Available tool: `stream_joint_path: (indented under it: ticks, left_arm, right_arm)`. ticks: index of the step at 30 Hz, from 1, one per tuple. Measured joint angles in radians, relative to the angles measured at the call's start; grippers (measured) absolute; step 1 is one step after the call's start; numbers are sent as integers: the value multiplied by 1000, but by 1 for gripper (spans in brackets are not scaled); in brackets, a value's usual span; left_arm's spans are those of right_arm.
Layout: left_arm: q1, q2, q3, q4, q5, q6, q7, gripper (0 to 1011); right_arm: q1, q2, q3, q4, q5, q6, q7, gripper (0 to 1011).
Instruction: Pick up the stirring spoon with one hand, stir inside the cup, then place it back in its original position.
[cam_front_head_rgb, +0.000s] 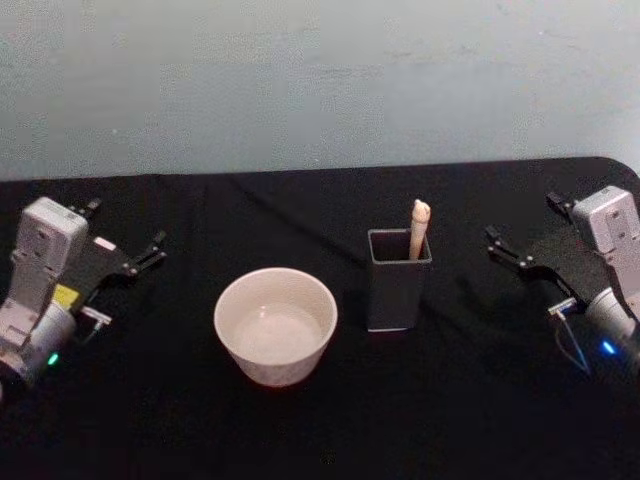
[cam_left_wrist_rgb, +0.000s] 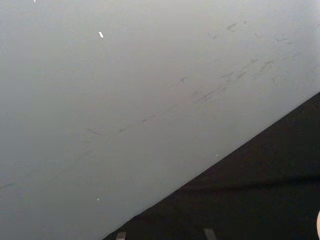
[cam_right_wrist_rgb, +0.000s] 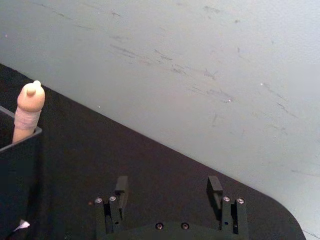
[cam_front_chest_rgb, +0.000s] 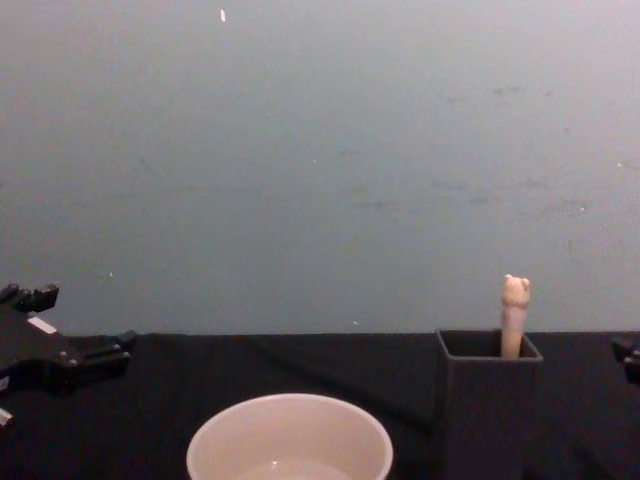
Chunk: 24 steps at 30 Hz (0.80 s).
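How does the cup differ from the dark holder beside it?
The cup is round, cream-white and wide; the holder is square-sided, dark grey and narrower. The cup holds no spoon; the holder has the stirring spoon standing in it. Both stand upright on the black table.

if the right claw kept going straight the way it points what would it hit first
Probably just the wall: in the right wrist view the right claw aims beside the holder, over open tablecloth. Depth is unclear.
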Motion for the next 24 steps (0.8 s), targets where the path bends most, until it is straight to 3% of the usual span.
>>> stream_joint_path:
  ticks: [24]
  left_arm:
    - [0, 0, 0, 0, 0, 0, 0, 1001]
  right_arm:
    - [0, 0, 0, 0, 0, 0, 0, 1002]
